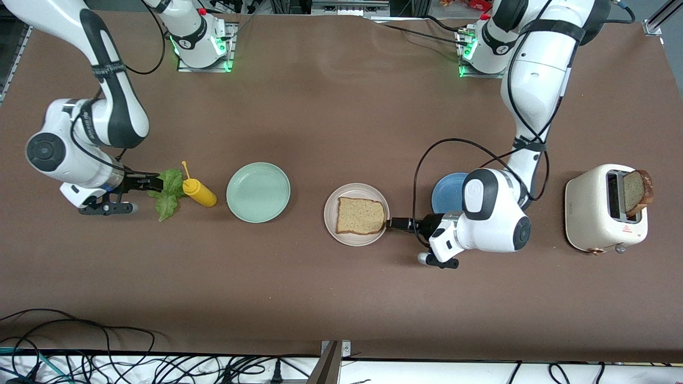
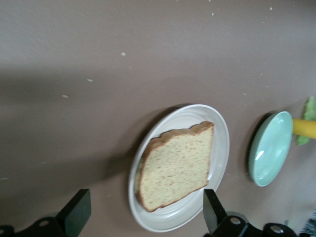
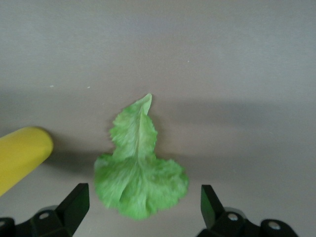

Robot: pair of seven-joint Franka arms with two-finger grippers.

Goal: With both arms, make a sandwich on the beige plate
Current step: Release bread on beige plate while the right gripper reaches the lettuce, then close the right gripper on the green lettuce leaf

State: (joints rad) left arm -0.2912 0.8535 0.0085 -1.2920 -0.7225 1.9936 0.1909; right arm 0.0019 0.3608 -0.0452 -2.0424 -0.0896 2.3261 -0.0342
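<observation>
Bread slice lies on the beige plate, just off the left gripper, whose fingers are spread and empty. Right gripper hangs open over the lettuce leaf beside a mustard bottle; the mint-green plate holds nothing.

Mustard bottle near lettuce, not touching it; bread slice on beige plate unobstructed.

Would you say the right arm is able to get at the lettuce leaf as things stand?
Probably yes. The right gripper is over the lettuce leaf, jaws open either side of it. The mustard bottle stands beside the leaf but not on it.
</observation>
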